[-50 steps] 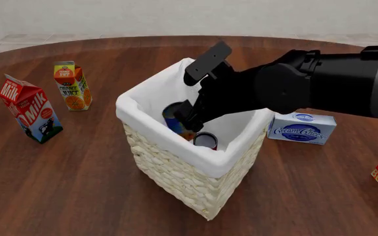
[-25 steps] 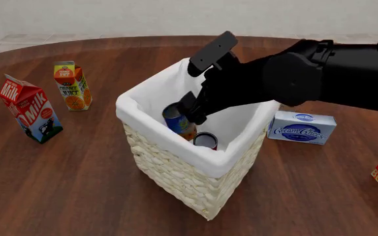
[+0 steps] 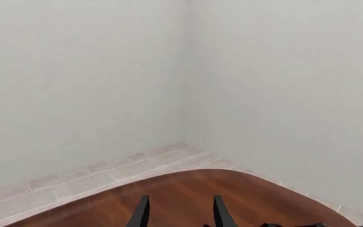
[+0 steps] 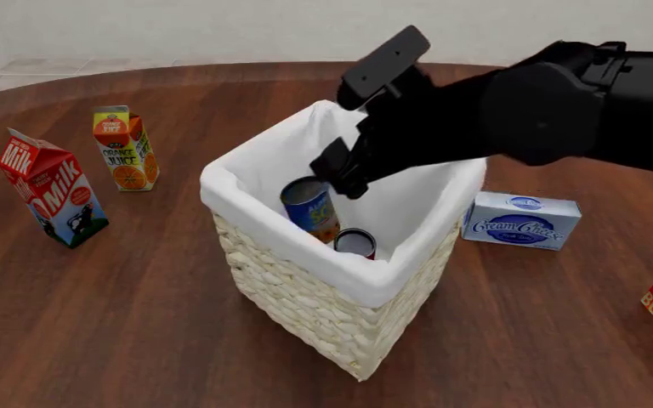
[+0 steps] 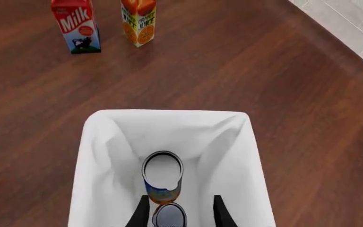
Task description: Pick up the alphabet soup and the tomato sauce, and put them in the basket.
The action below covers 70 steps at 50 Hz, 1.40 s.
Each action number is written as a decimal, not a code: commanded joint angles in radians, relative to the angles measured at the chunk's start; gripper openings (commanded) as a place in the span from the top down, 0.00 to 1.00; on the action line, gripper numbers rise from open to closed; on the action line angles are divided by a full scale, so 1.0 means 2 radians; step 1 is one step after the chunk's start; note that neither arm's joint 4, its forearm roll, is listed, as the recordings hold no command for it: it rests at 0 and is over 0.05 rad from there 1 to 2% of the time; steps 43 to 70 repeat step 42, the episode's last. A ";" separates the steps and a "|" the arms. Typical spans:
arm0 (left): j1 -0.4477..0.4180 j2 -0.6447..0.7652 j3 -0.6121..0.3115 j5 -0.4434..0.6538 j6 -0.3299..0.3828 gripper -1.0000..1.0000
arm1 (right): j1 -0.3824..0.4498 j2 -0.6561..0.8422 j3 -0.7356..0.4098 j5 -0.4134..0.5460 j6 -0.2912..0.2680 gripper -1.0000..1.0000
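Two cans in basket

Both cans sit inside the basket point(image 4: 303, 293). Left of the basket: milk point(image 4: 52, 189), then juice point(image 4: 126, 148), well apart from it. Soup point(image 4: 309, 206) leans against the liner; sauce point(image 4: 355, 243) just beside it, touching or nearly so. Right gripper point(image 4: 360, 119) hangs above the basket, fingers spread, holding nothing. Left gripper point(image 3: 177, 215) faces the wall, fingers parted, empty. Judgement: cans rigid, smooth, light; grip mid-label across the diameter. Right of the basket: cream cheese point(image 4: 522, 220).
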State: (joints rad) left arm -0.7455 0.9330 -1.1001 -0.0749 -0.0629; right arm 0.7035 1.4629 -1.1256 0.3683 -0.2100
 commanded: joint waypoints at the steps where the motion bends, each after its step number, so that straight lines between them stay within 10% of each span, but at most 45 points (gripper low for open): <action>1: -0.001 0.000 -0.004 0.003 0.003 0.00 | -0.002 -0.012 0.000 0.005 -0.003 0.00; 70: -0.008 -0.003 -0.013 0.015 0.009 0.00 | -0.008 -0.065 0.006 0.023 -0.007 0.00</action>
